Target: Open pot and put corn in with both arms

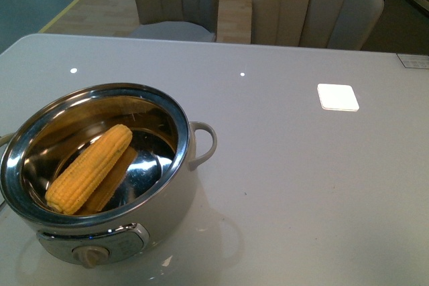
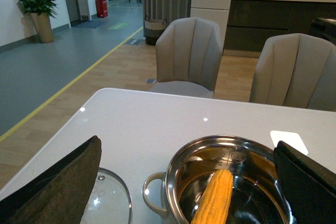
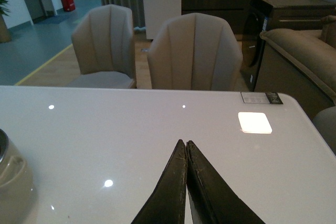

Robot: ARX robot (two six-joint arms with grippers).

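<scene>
Front view showed the pot [image 1: 100, 185] uncovered on the white desk [image 1: 301, 179], the corn [image 1: 90, 167] lying slantwise inside it. The left tool [image 2: 189, 182] hung spread above the pot, a glass lid [image 2: 107, 200] just beside the pot. The right tool [image 3: 187, 150] was pressed together, empty, well apart from the pot.

- The pot [image 1: 100, 185] stands uncovered, only the corn [image 1: 90, 167] lying across its bowl.
- A glass lid [image 2: 107, 203] lies on the bench [image 1: 301, 185] just beside the pot.

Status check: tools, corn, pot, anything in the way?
Left tool open, empty. Right tool shut, empty. Yellow corn cob lying inside open steel-lined cream pot. Glass lid on table beside pot.
</scene>
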